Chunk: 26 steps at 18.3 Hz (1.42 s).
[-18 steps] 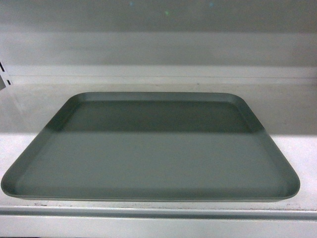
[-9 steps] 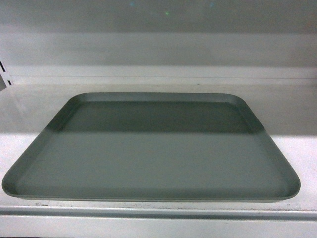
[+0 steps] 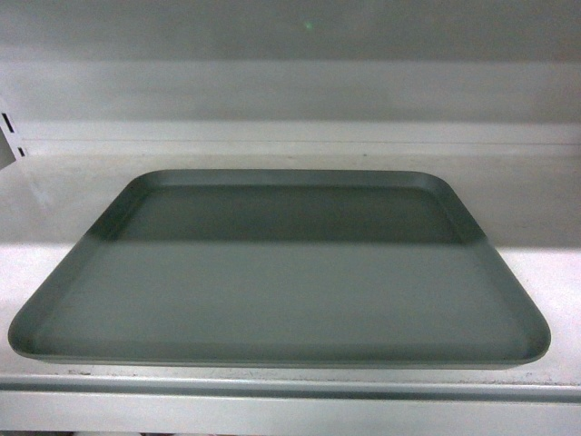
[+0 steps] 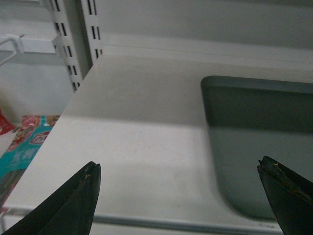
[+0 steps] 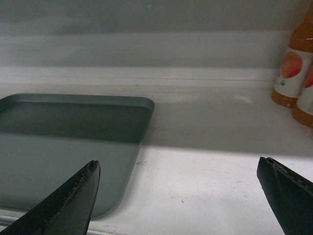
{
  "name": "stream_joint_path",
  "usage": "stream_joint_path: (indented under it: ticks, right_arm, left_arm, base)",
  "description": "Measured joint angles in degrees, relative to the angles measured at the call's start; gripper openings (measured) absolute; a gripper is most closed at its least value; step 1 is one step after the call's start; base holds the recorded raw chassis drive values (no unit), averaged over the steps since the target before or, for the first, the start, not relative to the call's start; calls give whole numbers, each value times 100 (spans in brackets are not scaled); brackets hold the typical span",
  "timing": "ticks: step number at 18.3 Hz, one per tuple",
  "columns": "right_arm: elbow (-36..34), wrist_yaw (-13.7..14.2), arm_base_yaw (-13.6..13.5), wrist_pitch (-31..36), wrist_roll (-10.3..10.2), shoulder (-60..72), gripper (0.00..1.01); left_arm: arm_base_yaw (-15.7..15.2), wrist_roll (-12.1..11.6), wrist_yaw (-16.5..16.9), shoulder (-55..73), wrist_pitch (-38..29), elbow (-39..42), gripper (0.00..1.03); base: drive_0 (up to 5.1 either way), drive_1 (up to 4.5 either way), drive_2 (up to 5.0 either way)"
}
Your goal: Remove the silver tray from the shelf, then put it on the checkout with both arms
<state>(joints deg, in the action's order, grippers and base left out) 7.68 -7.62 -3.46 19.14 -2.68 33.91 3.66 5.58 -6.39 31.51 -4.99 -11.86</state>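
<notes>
The silver tray (image 3: 281,291) lies flat on the shelf (image 3: 272,391), filling most of the head view, its near rim close to the shelf's front lip. No gripper shows in the head view. In the left wrist view my left gripper (image 4: 178,169) is open, hanging in front of the shelf edge beside the tray's (image 4: 259,142) near left corner, touching nothing. In the right wrist view my right gripper (image 5: 178,166) is open too, with the tray's (image 5: 68,147) near right corner by its left fingertip (image 5: 90,171). The checkout is out of view.
Slotted shelf uprights (image 4: 73,44) stand at the shelf's left end, with colourful packets (image 4: 24,147) on a lower level beyond. Orange bottles (image 5: 296,63) stand at the back right of the shelf. Bare shelf board (image 5: 210,166) lies right of the tray.
The view has shifted very slightly; the tray sits a touch further right in the head view. The tray itself stays on the shelf.
</notes>
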Motion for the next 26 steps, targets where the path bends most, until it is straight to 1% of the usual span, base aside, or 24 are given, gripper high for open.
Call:
stream_joint_path:
  ticks: [1,4,5,6,8,11,12,14,15,16,19,21,24,26]
  right_arm:
    - [105,0,-127,555,2,739,98]
    - [459,37,-389,1716,9,2420,98]
    - [1231,389,-691,2400,-83,4559,98]
    - [1438,466,-756,2347,-118,5021,98]
    - [1777,560,-844,2188,-125,5611,98]
    - [2295,656,-940,1827,-210,5932,98]
    - [2433,734,-981,1757,-212,5976,98]
    - [2699,879,-1086,1438,-310,6054,98]
    - [2789,946,-1104,1248,-372,6076,98]
    - [2894,975,-1139,1034,-481,6124,98]
    - [3093,1263,-1237,713,-590,6188,98]
    - [3202,1399,-1231,608,-632,6255,98]
    - [3254,1408,-1228,529,-669,6441,98]
    - [3276,1403,-1224,533,-717,6476,98]
  left_arm:
    - [81,0,116,608,-540,-68,98]
    - [361,-2,323,1993,-1650,-310,98]
    - [560,-94,442,3753,-2610,-787,98]
    - [568,-146,459,4138,-2695,-935,98]
    - [562,-245,450,4710,-2833,-1200,98]
    - [468,-293,474,5302,-2924,-1572,98]
    - [442,-306,470,5431,-2949,-1639,98]
    - [398,-304,474,5676,-2959,-1740,98]
    - [391,-304,472,5759,-2970,-1768,98]
    - [374,-304,474,5838,-2979,-1803,98]
    - [369,-302,470,5971,-3097,-1847,98]
    - [369,-304,446,6074,-3143,-1849,98]
    - [374,-310,400,6201,-3200,-1849,98]
    - [387,-372,365,6234,-3261,-1849,98]
  base:
    - [0,0,0]
    - [0,0,0]
    - [0,0,0]
    - [0,0,0]
    - [0,0,0]
    - [0,0,0]
    - [0,0,0]
    - [0,0,0]
    - [0,0,0]
    - [0,0,0]
    - [0,0,0]
    - [0,0,0]
    - [0,0,0]
    - [0,0,0]
